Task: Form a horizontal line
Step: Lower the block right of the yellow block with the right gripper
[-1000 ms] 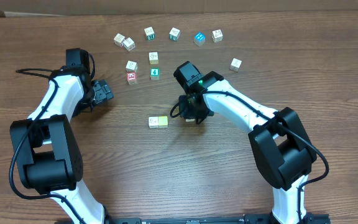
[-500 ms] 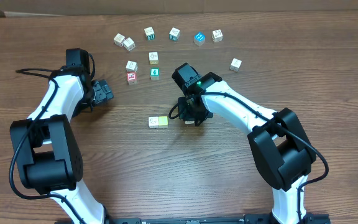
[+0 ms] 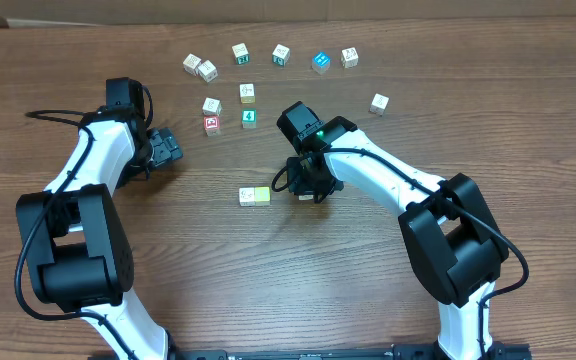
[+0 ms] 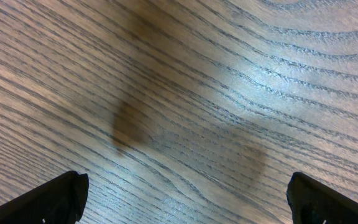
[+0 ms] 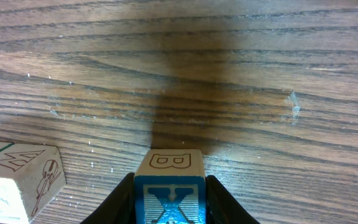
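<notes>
right claw (image 5: pixel 168 183) clamped on one blue x cube (image 5: pixel 168 205) (two cubes (image 3: pixel 254 196) beside); left claw (image 4: pixel 185 200) apart

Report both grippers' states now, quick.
Left gripper: open, holding nothing.
Right gripper: closed on the blue X cube.

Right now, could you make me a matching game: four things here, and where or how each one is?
1 blue X cube
2 left gripper
3 pale yellow cube
4 red-faced cube

A open above the table
B mid-table, against a white cube
C between the fingers of the right gripper
D far cluster, near a green cube

Pairs: 1-C, 2-A, 3-B, 4-D
</notes>
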